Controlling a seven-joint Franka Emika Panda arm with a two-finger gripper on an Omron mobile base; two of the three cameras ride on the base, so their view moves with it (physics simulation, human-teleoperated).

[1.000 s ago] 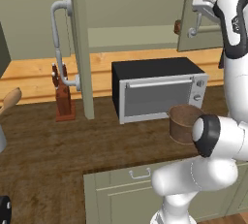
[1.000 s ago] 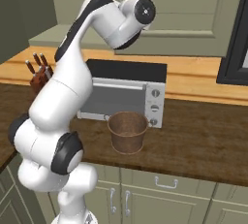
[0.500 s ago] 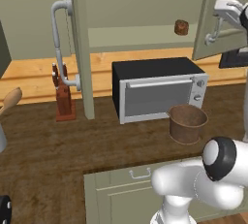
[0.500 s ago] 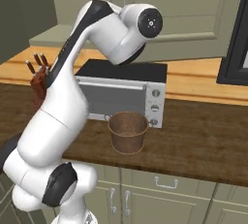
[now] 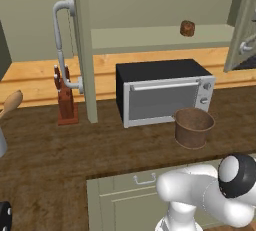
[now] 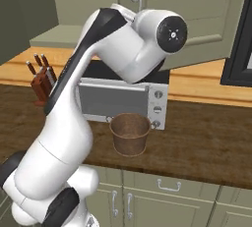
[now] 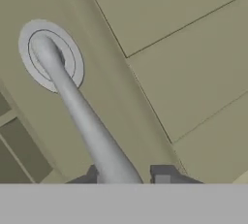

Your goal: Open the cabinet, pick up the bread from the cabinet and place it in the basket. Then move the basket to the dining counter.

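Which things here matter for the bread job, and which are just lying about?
For the job: cabinet with its handle, bread, basket, gripper.
Lying about: toaster oven, knife block.

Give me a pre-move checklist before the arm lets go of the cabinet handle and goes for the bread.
1. Cabinet doors swung open, shelf exposed: ok.
2. Bread in sight on the shelf, nothing in front of it: ok.
3. Gripper fingers either side of the door handle: ok; whether they are clamped on it: cannot tell.
4. Basket upright on the counter in front of the toaster oven, mouth open and nothing in it: ok.
5. Right door out of the path from handle to bread: cannot tell; it stands close to the shelf's right end.
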